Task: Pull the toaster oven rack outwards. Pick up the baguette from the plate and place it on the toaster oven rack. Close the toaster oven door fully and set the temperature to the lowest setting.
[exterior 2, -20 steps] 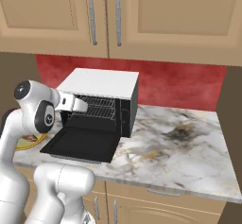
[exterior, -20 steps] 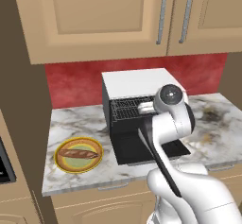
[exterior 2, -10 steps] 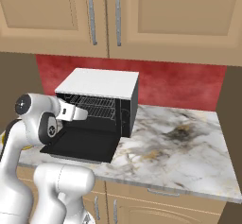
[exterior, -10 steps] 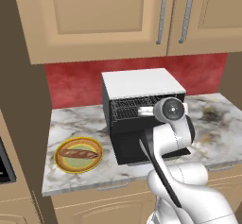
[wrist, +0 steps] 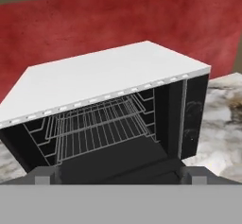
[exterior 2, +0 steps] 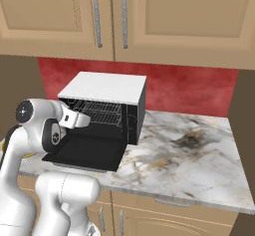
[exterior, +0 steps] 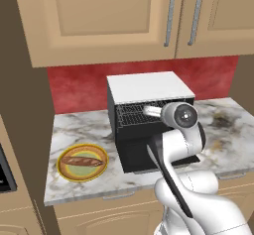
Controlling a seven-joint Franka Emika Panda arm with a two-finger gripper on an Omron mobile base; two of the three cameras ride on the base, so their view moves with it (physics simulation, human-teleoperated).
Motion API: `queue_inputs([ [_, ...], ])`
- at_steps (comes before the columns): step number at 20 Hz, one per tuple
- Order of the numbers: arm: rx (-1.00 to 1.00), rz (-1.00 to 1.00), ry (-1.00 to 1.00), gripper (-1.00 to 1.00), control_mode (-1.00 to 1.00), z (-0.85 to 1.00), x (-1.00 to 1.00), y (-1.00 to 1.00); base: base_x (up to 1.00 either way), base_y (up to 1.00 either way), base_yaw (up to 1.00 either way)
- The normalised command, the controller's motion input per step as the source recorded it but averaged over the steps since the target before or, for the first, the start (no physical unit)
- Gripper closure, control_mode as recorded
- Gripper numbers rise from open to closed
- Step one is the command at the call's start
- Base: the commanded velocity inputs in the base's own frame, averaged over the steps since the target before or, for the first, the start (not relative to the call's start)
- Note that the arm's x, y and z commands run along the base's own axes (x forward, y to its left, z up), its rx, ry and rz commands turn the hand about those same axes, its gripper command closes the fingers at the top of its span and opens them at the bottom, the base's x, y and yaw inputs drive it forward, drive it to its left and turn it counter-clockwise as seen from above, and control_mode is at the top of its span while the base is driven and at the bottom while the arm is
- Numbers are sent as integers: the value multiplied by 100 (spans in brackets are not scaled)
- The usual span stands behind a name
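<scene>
Rack: thin grey wire rack point(wrist: 97, 131) inside boxy black white-topped toaster oven point(wrist: 113, 72), just ahead of end effector point(wrist: 122, 175)
End effector: fingers spread, holding nothing
Left base view: brown baguette point(exterior: 82, 161) on yellow-rimmed plate point(exterior: 63, 168), left of oven

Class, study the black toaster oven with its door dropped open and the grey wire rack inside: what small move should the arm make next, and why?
Probably ease the open gripper forward and down to the front bar of the grey wire rack. The black toaster oven has its black door lying flat open, the rack sits inside the cavity, and the brown baguette lies on the yellow-rimmed plate.
</scene>
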Motion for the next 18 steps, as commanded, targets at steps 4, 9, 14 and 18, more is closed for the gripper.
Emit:
queue_inputs([
  [4, 9, 0, -13, -100, -100, -27, 0, 0, 0, 0, 0],
  [9, 5, 0, -8, -100, -100, -35, 0, 0, 0, 0, 0],
  [14, 0, 0, -6, -100, -100, -38, 0, 0, 0, 0, 0],
  [18, 0, 0, -4, -100, -100, -38, 0, 0, 0, 0, 0],
])
